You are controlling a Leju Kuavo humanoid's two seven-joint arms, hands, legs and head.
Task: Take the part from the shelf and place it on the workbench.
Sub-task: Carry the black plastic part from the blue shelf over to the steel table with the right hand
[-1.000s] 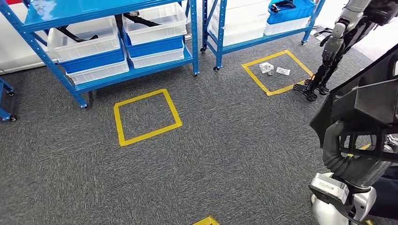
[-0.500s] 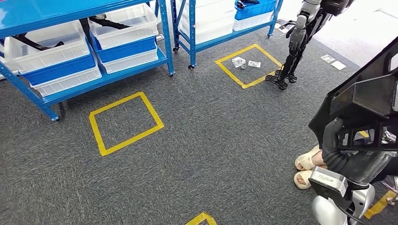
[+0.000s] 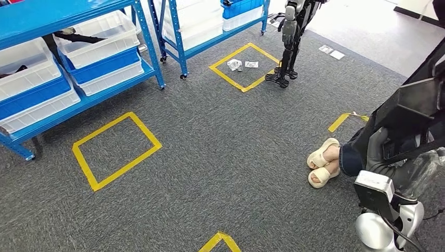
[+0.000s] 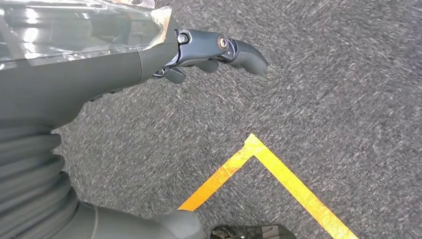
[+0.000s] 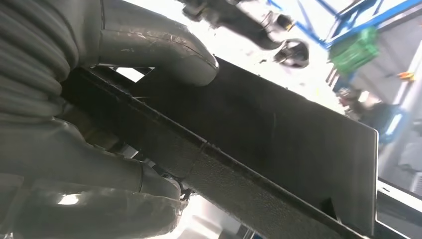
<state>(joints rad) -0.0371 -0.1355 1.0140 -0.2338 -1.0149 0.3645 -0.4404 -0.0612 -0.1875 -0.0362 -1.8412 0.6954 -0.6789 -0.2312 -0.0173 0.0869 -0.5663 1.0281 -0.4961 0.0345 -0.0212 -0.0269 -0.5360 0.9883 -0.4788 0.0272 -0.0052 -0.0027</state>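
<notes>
A large black angular part (image 3: 414, 107) sits at the right edge of the head view, close to my body. My right hand (image 3: 387, 157) grips it from below. In the right wrist view the part (image 5: 278, 149) is a flat black panel crossing the frame, and the grey thumb (image 5: 164, 50) presses on its face. My left hand (image 4: 149, 64) hangs over the grey carpet and holds nothing, its dark fingers (image 4: 236, 50) stretched out. The blue shelf (image 3: 78, 105) with white and blue bins stands at the far left.
A person's feet in pale sandals (image 3: 322, 168) stand on the carpet right beside my right arm. Another robot (image 3: 288, 42) stands at the far yellow square (image 3: 244, 65), which holds small clear bags. A nearer yellow tape square (image 3: 115, 149) lies left of centre.
The camera has swung to the right, so shelves and tape squares have slid left in the picture. The sandalled feet have come fully into view. The black part stays in my right hand.
</notes>
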